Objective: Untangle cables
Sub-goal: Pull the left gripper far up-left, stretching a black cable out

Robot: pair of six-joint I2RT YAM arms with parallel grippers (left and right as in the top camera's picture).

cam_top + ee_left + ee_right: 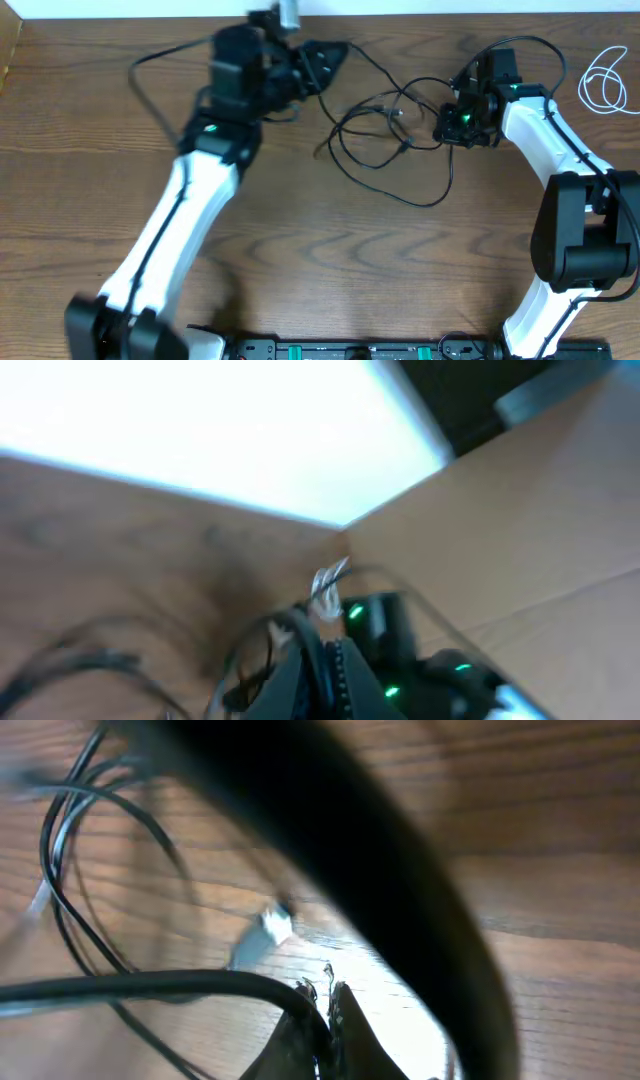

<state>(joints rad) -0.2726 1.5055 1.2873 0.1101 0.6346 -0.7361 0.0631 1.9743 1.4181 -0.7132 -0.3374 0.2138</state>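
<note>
The 2 cables lie well apart. The black cable is spread in loose, crossing loops on the far middle of the wooden surface, between the 2 arms. Its biggest loop hangs toward the near side. The white cable sits alone in a small coil at the far right edge of the surface, and no gripper touches it.

The left gripper is at the far side, left of the tangle. Its fingers are closed. 1 strand of the black cable comes out right at its tip and runs to the right into the loops, so it looks pinched there. In the left wrist view, which is blurred, the closed fingers have a dark strand curving around them, and the small white cable coil shows just above them.

The right gripper is at the right end of the tangle. Its fingers are pressed together on the black cable, which comes in from the left and ends between them. A small light plug lies on the wood just beyond the tips. More thin black loops lie to the left in this view.
</note>
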